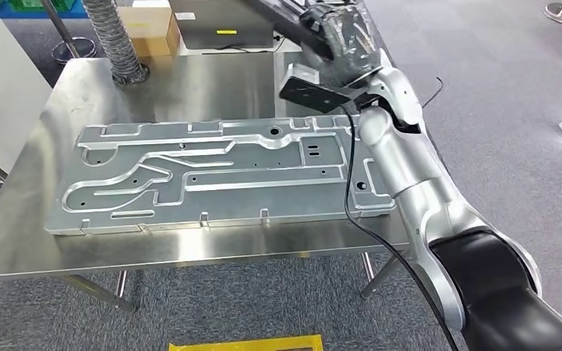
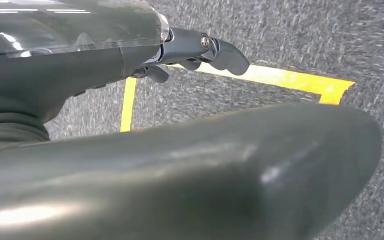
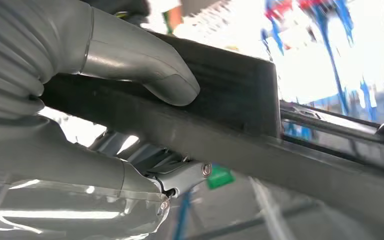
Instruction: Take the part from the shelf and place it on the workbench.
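- Head view: our right hand (image 1: 336, 36) is raised past the far edge of the workbench (image 1: 212, 88), grasping a long dark part (image 1: 278, 18) that runs out of frame. A large stamped metal panel (image 1: 219, 175) lies below and nearer than the hand, with a ribbed hose (image 1: 117, 44) beyond it.
- Left wrist view: our left hand (image 2: 200, 50) hangs over grey carpet, fingers loosely curled around nothing, yellow floor tape (image 2: 280, 79) beyond.
- Right wrist view: the thumb (image 3: 145, 65) presses the part (image 3: 220, 120) against the fingers; the background is blurred.

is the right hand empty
No, in the right wrist view the right hand grips a long black part, its thumb pressed on one face and the fingers wrapped under the other.
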Tool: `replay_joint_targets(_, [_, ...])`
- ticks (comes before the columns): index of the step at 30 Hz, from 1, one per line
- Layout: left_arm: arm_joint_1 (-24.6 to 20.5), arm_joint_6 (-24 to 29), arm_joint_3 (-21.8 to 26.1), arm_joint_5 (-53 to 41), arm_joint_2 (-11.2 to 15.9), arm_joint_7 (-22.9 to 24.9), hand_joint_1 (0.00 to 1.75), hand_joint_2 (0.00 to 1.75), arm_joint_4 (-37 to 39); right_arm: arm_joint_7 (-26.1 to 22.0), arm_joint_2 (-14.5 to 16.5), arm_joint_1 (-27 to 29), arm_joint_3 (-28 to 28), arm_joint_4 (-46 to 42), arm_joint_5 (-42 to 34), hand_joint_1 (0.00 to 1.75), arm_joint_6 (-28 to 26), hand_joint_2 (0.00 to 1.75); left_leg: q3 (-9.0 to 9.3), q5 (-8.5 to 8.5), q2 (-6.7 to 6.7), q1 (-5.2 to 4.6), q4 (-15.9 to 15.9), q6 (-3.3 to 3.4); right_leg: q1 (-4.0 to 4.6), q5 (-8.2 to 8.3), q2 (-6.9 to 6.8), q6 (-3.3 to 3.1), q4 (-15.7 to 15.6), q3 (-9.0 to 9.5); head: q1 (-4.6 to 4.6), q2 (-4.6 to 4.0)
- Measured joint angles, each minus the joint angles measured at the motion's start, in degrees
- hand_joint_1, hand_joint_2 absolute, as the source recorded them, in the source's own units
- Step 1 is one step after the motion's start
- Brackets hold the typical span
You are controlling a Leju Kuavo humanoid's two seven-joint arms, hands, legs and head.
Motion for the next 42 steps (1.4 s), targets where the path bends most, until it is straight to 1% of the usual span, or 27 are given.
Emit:
replay_joint_targets(2, [-0.2,0.0,-0.1,-0.1,0.0,0.0,0.00,0.00,0.0,2.2,1.0,-1.3,4.4,4.2,6.1,1.75,-0.9,1.75,0.13,0.00,0.05,0.06,-0.3,-0.70,0.05,0.00,0.03,-0.28,-0.6,0.20,-0.01,0.00])
replay_joint_targets(4, [-0.4,0.0,-0.2,-0.2,0.0,-0.1,0.00,0.00,0.0,4.0,2.2,-1.9,8.4,7.8,10.9,1.75,-1.0,1.75,-0.12,-0.96,0.14,0.04,0.7,-1.29,-0.26,0.25,-0.05,-0.70,-1.5,0.83,-0.01,0.00])
replay_joint_targets(5, [-0.4,0.0,-0.3,-0.2,0.1,-0.1,0.00,0.00,0.0,4.6,2.9,-2.0,10.3,9.4,12.3,1.75,-1.1,1.75,-1.06,-2.23,0.18,0.05,2.9,-1.54,-0.41,0.35,-0.12,-0.94,-1.9,1.15,-0.01,0.00])
replay_joint_targets(7, [-0.5,-0.1,-0.3,-0.3,0.1,-0.1,0.00,0.00,0.0,5.3,4.1,-2.3,13.5,11.9,13.4,1.75,-1.1,1.75,-4.58,-5.42,0.25,0.16,9.9,-1.91,-0.33,0.30,-0.19,-1.30,-2.0,1.37,-0.01,0.00])
replay_joint_targets(8, [-0.5,-0.1,-0.4,-0.3,0.1,-0.1,0.00,0.00,0.0,5.5,4.5,-2.3,14.6,12.8,13.6,1.75,-1.0,1.75,-6.34,-6.38,0.26,0.19,13.2,-2.04,-0.26,0.21,-0.19,-1.39,-1.9,1.38,-0.01,0.00])
replay_joint_targets(9, [-0.4,-0.1,-0.4,-0.3,0.1,-0.1,0.00,0.00,0.0,5.5,4.8,-2.2,15.3,13.5,14.1,1.75,-1.0,1.75,-7.35,-6.30,0.28,0.20,14.7,-2.15,-0.24,0.11,-0.21,-1.41,-1.8,1.40,-0.01,0.00])
replay_joint_targets(10, [-0.4,-0.1,-0.4,-0.3,0.1,-0.1,0.00,0.00,0.0,5.5,5.1,-2.2,16.1,14.3,14.9,1.75,-0.8,1.75,-7.33,-5.16,0.31,0.22,14.1,-2.22,-0.25,-0.02,-0.22,-1.36,-1.7,1.42,-0.01,0.00])
replay_joint_targets(12, [-0.4,0.0,-0.4,-0.3,0.1,0.0,0.00,0.00,0.0,5.6,6.1,-2.3,17.8,15.6,17.6,1.75,-0.1,1.75,-4.54,-1.14,0.40,0.32,7.5,-2.27,-0.32,-0.43,-0.15,-1.10,-1.2,1.45,0.00,0.00])
replay_joint_targets(13, [-0.4,0.0,-0.4,-0.3,0.1,0.0,0.00,0.00,0.0,5.8,6.7,-2.2,19.0,16.3,19.2,1.75,0.2,1.75,-2.83,0.22,0.42,0.30,4.0,-2.20,-0.24,-0.66,0.00,-0.89,-0.9,1.31,0.00,0.00])
replay_joint_targets(15, [-0.7,-0.1,-0.5,-0.5,0.1,0.1,0.00,0.00,0.0,6.2,8.0,-1.6,21.5,17.4,21.4,1.75,0.4,1.75,-1.20,0.94,0.39,0.22,0.5,-1.67,-0.03,-0.88,0.36,-0.41,-0.3,0.92,-0.01,0.00])
replay_joint_targets(17, [-0.9,-0.1,-0.5,-0.6,0.1,0.1,0.00,0.00,0.0,6.5,9.1,-0.5,23.4,18.2,22.3,1.75,0.4,1.75,-1.20,0.81,0.30,0.16,0.3,-0.90,0.05,-0.89,0.49,0.09,-0.2,0.72,-0.01,0.00])
replay_joint_targets(19, [-1.0,-0.2,-0.6,-0.7,0.0,0.2,0.00,0.00,0.0,6.5,9.7,0.2,24.5,18.9,22.5,1.75,0.4,1.75,-1.13,0.96,0.26,0.28,0.1,-0.21,-0.12,-1.89,0.36,0.77,1.0,0.27,-0.01,0.00])
replay_joint_targets(20, [-1.0,-0.2,-0.6,-0.8,-0.1,0.3,0.00,0.00,0.0,6.5,9.9,0.4,24.8,19.3,22.4,1.75,0.4,1.75,-1.08,1.02,0.26,0.36,0.0,0.11,-0.24,-3.18,0.29,1.13,3.1,-0.63,-0.01,0.00])
replay_joint_targets(22, [-1.0,-0.2,-0.6,-1.0,-0.1,0.4,0.00,0.00,0.0,6.1,9.9,0.7,25.1,19.9,21.8,1.75,0.7,1.75,-1.05,0.99,0.26,0.34,0.0,0.50,-0.46,-6.67,0.16,1.66,10.2,-3.98,0.00,0.00])
replay_joint_targets(23, [-1.0,-0.2,-0.6,-1.2,-0.1,0.4,0.00,0.00,0.0,5.9,10.0,1.1,25.2,20.2,21.4,1.75,0.9,1.75,-1.02,0.97,0.25,0.31,0.0,0.57,-0.53,-7.89,0.13,1.80,13.8,-5.74,0.00,0.00])
replay_joint_targets(24, [-1.0,-0.2,-0.7,-1.2,-0.1,0.5,0.00,0.00,0.0,5.7,9.9,1.6,25.2,20.6,21.2,1.75,1.2,1.75,-0.99,0.95,0.22,0.28,0.0,0.58,-0.56,-8.20,0.11,1.82,15.8,-6.81,0.00,0.00])
replay_joint_targets(25, [-1.0,-0.2,-0.7,-1.3,-0.1,0.5,0.00,0.00,0.0,5.8,9.9,2.2,25.3,20.9,20.9,1.75,1.5,1.75,-0.94,0.94,0.19,0.23,0.0,0.58,-0.54,-7.44,0.10,1.69,15.6,-6.86,0.00,0.00])
replay_joint_targets(26, [-1.0,-0.2,-0.8,-1.4,-0.1,0.5,0.00,0.00,0.0,5.9,9.9,2.6,25.3,21.3,20.8,1.75,1.7,1.75,-0.87,0.92,0.16,0.15,0.0,0.56,-0.46,-5.79,0.10,1.39,13.2,-5.79,0.00,0.00])
replay_joint_targets(28, [-1.0,-0.2,-1.1,-1.6,-0.3,0.5,0.00,0.00,0.0,6.1,9.9,2.9,25.3,21.9,20.2,1.75,1.9,1.75,-0.79,0.86,0.16,-0.08,0.0,0.45,-0.07,-2.16,0.06,0.35,5.1,-1.94,0.00,0.00])
replay_joint_targets(30, [-1.1,-0.1,-1.5,-1.8,-0.4,0.5,0.00,0.00,0.0,6.2,9.9,3.1,25.3,22.5,19.6,1.75,1.8,1.75,-0.78,0.81,0.24,-0.15,0.0,0.10,0.39,-0.68,-0.10,-0.39,0.2,0.38,0.00,0.00])
replay_joint_targets(33, [-1.2,-0.1,-1.9,-2.1,-0.5,0.4,0.00,0.00,0.0,7.0,9.7,4.0,25.2,23.3,19.2,1.75,1.4,1.75,-0.54,0.75,0.33,-0.03,-0.3,-0.78,0.49,-0.40,-0.25,-0.83,-1.0,0.97,0.00,0.00])
replay_joint_targets(35, [-1.3,-0.1,-2.0,-2.3,-0.4,0.4,0.00,0.00,0.0,7.5,9.5,4.6,25.1,23.8,19.0,1.75,1.0,1.75,-1.25,-0.81,0.35,-0.08,1.7,-1.23,0.07,0.10,-0.36,-1.32,-2.1,1.64,0.00,0.00])
replay_joint_targets(38, [-1.4,0.0,-2.1,-2.4,-0.4,0.4,0.00,0.00,0.0,7.9,9.3,5.5,24.7,24.5,18.4,1.75,0.1,1.75,-5.88,-5.80,0.37,0.10,12.0,-1.73,-0.08,0.30,-0.37,-1.72,-2.6,1.95,-0.01,0.00])
replay_joint_targets(39, [-1.4,0.0,-2.1,-2.4,-0.4,0.4,0.00,0.00,0.0,8.0,9.2,6.0,24.4,24.8,18.1,1.75,-0.1,1.75,-7.14,-6.46,0.37,0.17,14.6,-1.91,-0.07,0.25,-0.35,-1.71,-2.5,1.96,-0.01,0.00])
replay_joint_targets(40, [-1.4,0.1,-2.1,-2.4,-0.4,0.4,0.00,0.00,0.0,8.1,9.0,6.5,24.0,25.0,17.7,1.75,-0.5,1.75,-7.47,-6.02,0.39,0.22,15.1,-2.06,-0.09,0.18,-0.32,-1.65,-2.4,1.96,-0.01,0.00])
replay_joint_targets(41, [-1.4,0.2,-2.1,-2.4,-0.4,0.4,0.00,0.00,0.0,8.1,8.8,7.0,23.6,25.3,17.5,1.75,-0.9,1.75,-6.57,-4.49,0.41,0.28,13.2,-2.17,-0.15,0.05,-0.28,-1.51,-2.2,1.96,0.00,0.00])
replay_joint_targets(42, [-1.4,0.3,-2.2,-2.4,-0.4,0.4,0.00,0.00,0.0,8.1,8.6,7.4,23.1,25.5,17.2,1.75,-1.4,1.75,-4.78,-2.38,0.45,0.37,9.4,-2.25,-0.24,-0.17,-0.24,-1.30,-1.8,1.95,0.00,0.00])
